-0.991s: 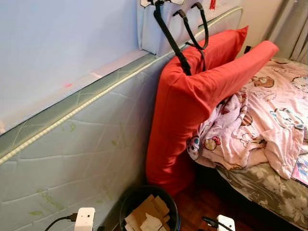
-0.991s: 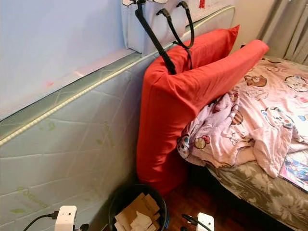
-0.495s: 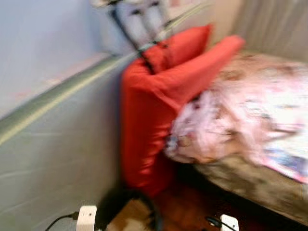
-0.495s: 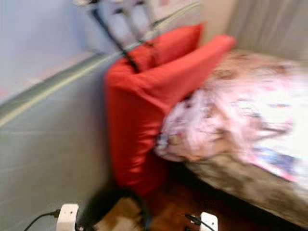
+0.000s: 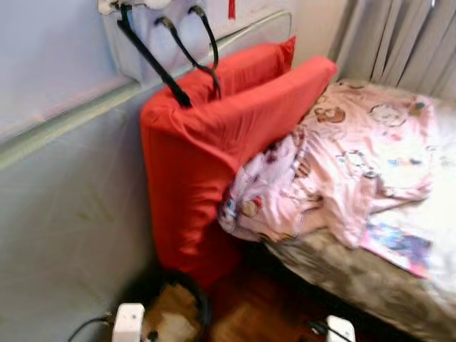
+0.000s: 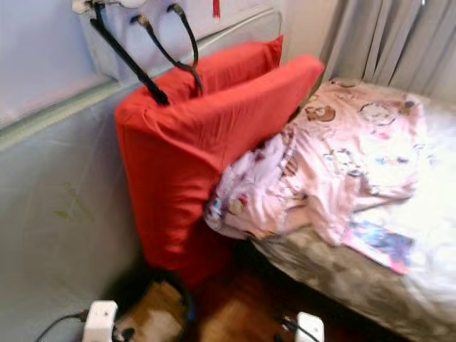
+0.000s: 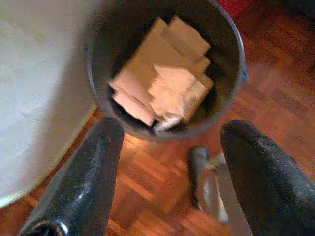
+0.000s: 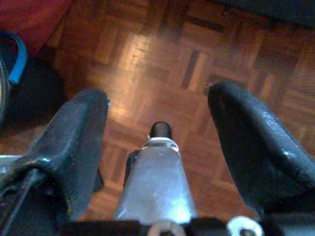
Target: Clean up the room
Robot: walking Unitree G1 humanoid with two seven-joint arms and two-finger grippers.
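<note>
Dark round bin (image 7: 162, 73) on the parquet floor (image 8: 197, 73), packed with cardboard scraps (image 7: 165, 81), tucked at the foot of a tall red cushion (image 5: 214, 142) leaning on a pale upright mattress (image 5: 64, 214). Pink cartoon blanket (image 5: 342, 164) rumpled over the bed (image 5: 356, 274) to the right, a colourful booklet (image 5: 399, 246) near its edge. Left gripper (image 7: 167, 167) above the bin, jaws spread wide, empty. Right gripper (image 8: 157, 142) over bare floor, jaws likewise apart, holding nothing. Grey curtains (image 5: 399, 43) behind.

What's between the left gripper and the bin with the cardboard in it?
Nothing visible. The open left gripper hangs above the bin, with only open air between its fingers and the rim. The cardboard scraps already lie inside.
</note>
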